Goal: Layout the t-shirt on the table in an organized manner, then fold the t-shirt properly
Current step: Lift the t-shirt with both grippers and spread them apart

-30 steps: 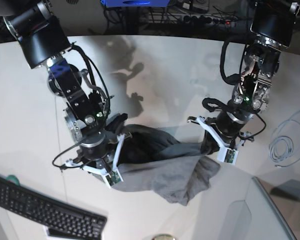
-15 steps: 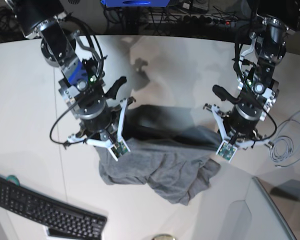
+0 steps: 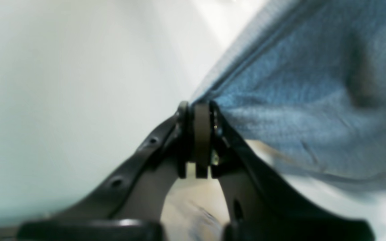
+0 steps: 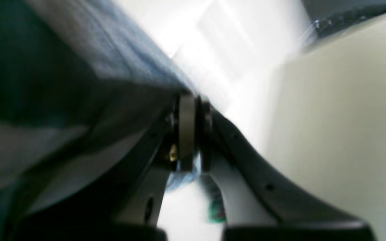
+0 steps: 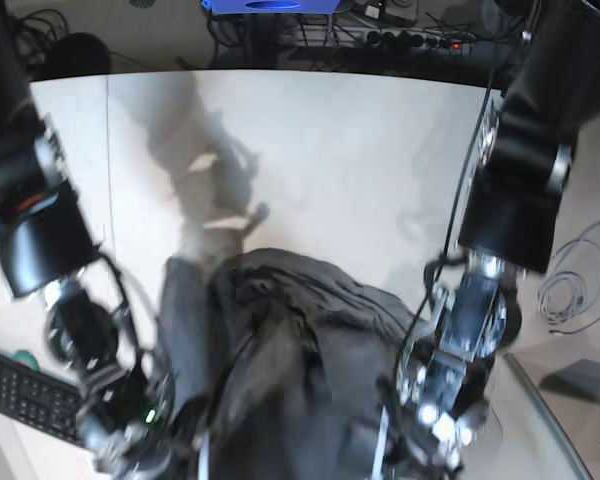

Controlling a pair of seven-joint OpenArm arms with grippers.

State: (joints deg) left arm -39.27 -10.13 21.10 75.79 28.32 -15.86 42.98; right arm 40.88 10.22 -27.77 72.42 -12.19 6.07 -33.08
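Note:
The grey t-shirt hangs bunched between my two raised arms, lifted up close to the base camera over the white table. In the left wrist view my left gripper is shut on a hemmed edge of the t-shirt, which stretches away up and to the right. My right gripper is likewise shut on an edge of the t-shirt, which fills the left of that view. In the base view the fingertips of my left gripper are at the very bottom edge, and those of my right gripper are out of view below it.
A black keyboard lies at the table's near left edge. A coiled pale cable sits at the right. A grey panel stands at the bottom right. Power strips and wires run behind the far edge.
Both arms have risen from low over the table up toward the base camera. They carried the t-shirt up with them, so it now looks much larger and hangs between them.

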